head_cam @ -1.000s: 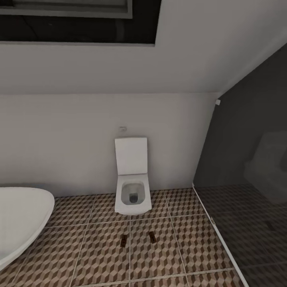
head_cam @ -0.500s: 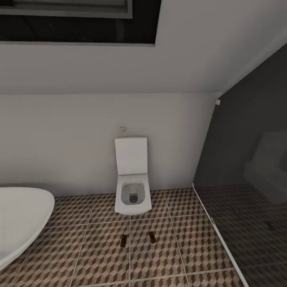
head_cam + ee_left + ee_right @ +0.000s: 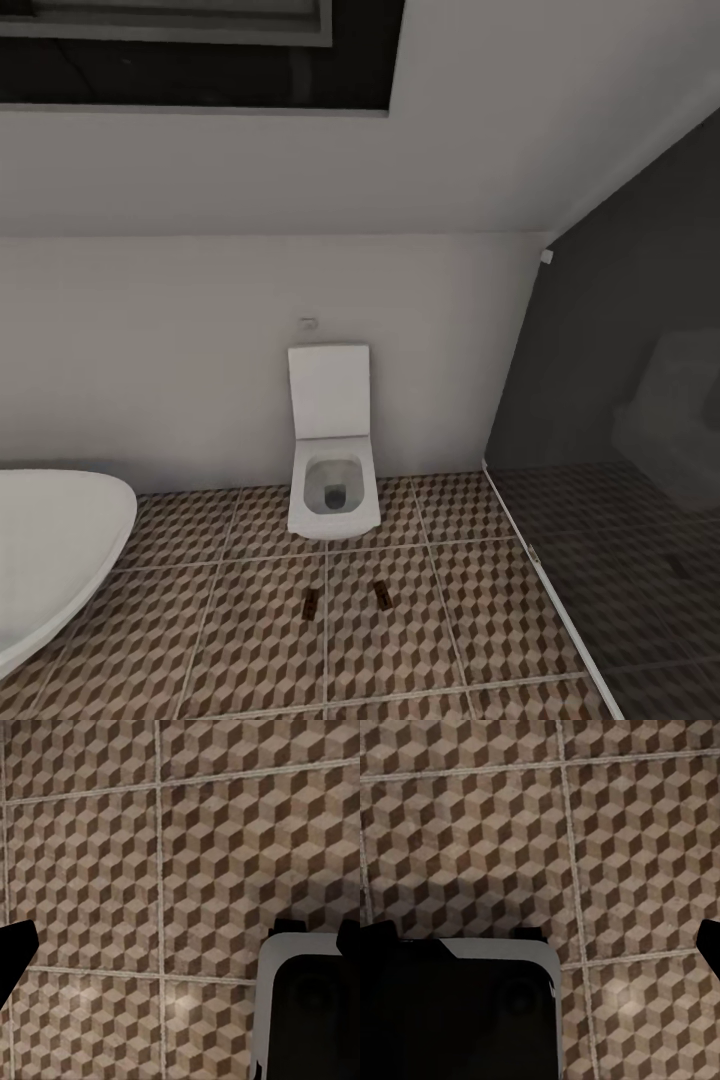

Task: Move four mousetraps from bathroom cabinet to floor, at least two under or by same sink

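Mousetraps first: two tiny flat brown wooden slabs with dark metal parts lie on the cube-patterned brown, beige and grey tiled bathroom floor [image 3: 250,640], one [image 3: 311,602] just left of a pale grout line and the other [image 3: 383,595] to its right, near each other but apart. Both sit on open tiles in front of the white squarish toilet [image 3: 333,497], whose rectangular lid stands upright against the pale wall. At the near left of the head view curves the rim of the large smooth white bathtub [image 3: 60,550], well apart from both traps.

Each wrist view looks down at bare tiles. The left hand [image 3: 161,945] shows a dark fingertip at either side with floor between, so it looks released and empty; the right hand [image 3: 544,937] likewise stands spread with nothing between its tips.

Judging from this, two traps are down on the floor, but neither seems to lie under or directly beside the basin, and the other two are out of sight. To do the step well, further traps should go right at the foot of the sink, or these two be shifted there, all on this same tiled surface. Keep clear of the dark tinted glass shower panel [image 3: 620,430] on the right.
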You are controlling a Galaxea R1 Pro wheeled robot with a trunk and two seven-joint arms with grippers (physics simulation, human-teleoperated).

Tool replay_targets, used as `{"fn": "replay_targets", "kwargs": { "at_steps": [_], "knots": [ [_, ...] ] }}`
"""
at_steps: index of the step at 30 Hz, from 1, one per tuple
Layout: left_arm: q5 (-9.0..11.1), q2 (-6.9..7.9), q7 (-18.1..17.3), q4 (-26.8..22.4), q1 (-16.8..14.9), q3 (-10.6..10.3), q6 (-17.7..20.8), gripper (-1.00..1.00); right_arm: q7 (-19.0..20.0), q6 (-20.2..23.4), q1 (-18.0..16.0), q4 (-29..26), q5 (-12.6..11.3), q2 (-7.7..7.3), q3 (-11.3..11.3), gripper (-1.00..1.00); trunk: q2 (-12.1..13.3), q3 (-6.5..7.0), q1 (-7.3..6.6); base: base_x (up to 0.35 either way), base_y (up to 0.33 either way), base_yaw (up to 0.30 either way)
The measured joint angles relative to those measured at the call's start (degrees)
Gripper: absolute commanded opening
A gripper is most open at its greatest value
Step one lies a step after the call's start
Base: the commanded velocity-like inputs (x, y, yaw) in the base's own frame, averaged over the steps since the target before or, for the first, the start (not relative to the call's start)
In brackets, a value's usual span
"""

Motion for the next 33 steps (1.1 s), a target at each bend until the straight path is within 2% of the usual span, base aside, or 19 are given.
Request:
{"fn": "replay_targets", "kwargs": {
  "at_steps": [33],
  "knots": [
    [0.0,0.0,0.0,0.03,0.0,-0.01,0.05,1.0,0.0,0.0,-0.03,-0.02,0.1,0.05,-0.01,1.0,0.0,0.0,0.0,0.0,0.0,0.0]
  ]
}}
